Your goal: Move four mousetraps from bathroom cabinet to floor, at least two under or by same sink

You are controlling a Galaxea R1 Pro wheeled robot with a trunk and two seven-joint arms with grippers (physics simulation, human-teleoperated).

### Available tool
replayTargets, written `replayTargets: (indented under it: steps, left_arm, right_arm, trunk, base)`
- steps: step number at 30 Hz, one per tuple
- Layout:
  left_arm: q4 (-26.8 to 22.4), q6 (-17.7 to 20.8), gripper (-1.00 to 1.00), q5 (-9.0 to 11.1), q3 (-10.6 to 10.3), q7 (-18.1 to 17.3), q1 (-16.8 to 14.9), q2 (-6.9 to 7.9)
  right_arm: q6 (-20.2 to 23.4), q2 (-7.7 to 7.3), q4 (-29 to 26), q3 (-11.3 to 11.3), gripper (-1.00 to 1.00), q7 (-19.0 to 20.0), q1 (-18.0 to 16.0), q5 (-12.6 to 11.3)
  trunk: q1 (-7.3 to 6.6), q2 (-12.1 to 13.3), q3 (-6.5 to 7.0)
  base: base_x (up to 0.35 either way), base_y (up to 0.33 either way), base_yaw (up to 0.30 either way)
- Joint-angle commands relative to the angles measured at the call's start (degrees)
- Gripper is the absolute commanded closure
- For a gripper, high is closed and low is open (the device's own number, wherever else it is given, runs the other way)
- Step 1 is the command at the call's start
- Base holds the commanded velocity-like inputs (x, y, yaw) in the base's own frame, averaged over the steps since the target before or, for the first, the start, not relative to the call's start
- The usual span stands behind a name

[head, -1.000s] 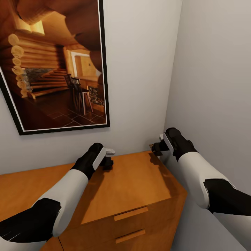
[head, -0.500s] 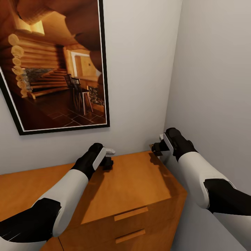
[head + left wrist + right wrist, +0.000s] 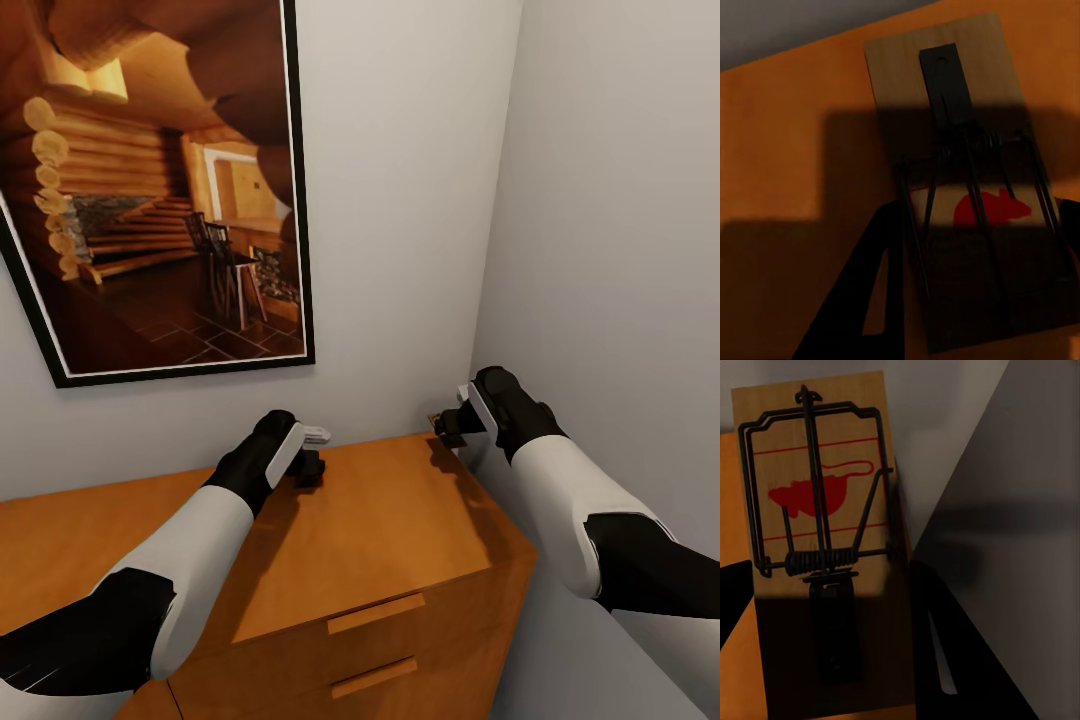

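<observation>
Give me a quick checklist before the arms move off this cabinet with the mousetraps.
1. Left gripper on a mousetrap: trap sits between the fingers; firm hold, cannot tell.
2. Right gripper on the other mousetrap: trap between the fingers; firm hold, cannot tell.
3. Left trap off the cabinet top: cannot tell.
4. Right arm's room from the side wall: tight, not ok.
5. Bathroom floor and sink in sight: not ok.

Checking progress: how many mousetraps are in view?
2: one mousetrap in the left gripper, one in the right gripper, both over the cabinet top. Others may be hidden.
</observation>
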Motion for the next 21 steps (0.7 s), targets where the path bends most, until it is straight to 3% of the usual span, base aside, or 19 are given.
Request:
replayTargets:
  steps: [1, 5, 8, 11, 15, 21]
  left_arm:
    - [2.78, 0.31, 1.00, 0.47, -0.15, 0.42, -0.01, 0.00]
    - [-2.62, 0.75, 1.00, 1.75, -0.27, 0.51, -0.01, 0.00]
    - [-9.46, 0.99, 1.00, 4.89, -0.69, 0.59, -0.01, 0.00]
    - [-11.77, 0.99, 1.00, 7.38, -1.47, 0.62, -0.01, 0.00]
    - [-13.14, 0.99, 1.00, 11.39, -5.07, 0.62, -0.01, 0.00]
    - [-13.45, 0.99, 1.00, 14.23, -9.05, 0.62, -0.01, 0.00]
  right_arm:
    - [0.24, 0.00, -0.05, 0.03, 1.00, 0.20, -0.03, 0.42]
    - [0.24, 0.00, -0.05, 0.02, 1.00, 0.20, -0.03, 0.55]
    - [0.24, -0.04, -0.05, 0.00, 1.00, 0.20, -0.03, 0.58]
    - [0.24, -0.06, -0.05, -0.04, 1.00, 0.20, -0.03, 0.64]
    - [0.24, -0.15, -0.05, -0.07, 1.00, 0.20, -0.03, 0.67]
    - [0.24, -0.40, -0.05, -0.01, 1.00, 0.20, -0.03, 0.58]
  trunk:
    - [0.00, -0.03, -0.08]
    - [0.00, -0.03, -0.08]
    - [0.00, -0.03, -0.08]
    - [0.00, -0.03, -0.08]
    - [0.00, -0.03, -0.08]
    - [0.00, -0.03, -0.08]
  base:
    - [0.000, 0.000, 0.000]
    - [0.000, 0.000, 0.000]
    - [0.000, 0.000, 0.000]
    - [0.000, 0.000, 0.000]
    - [0.000, 0.000, 0.000]
    - [-0.005, 0.000, 0.000]
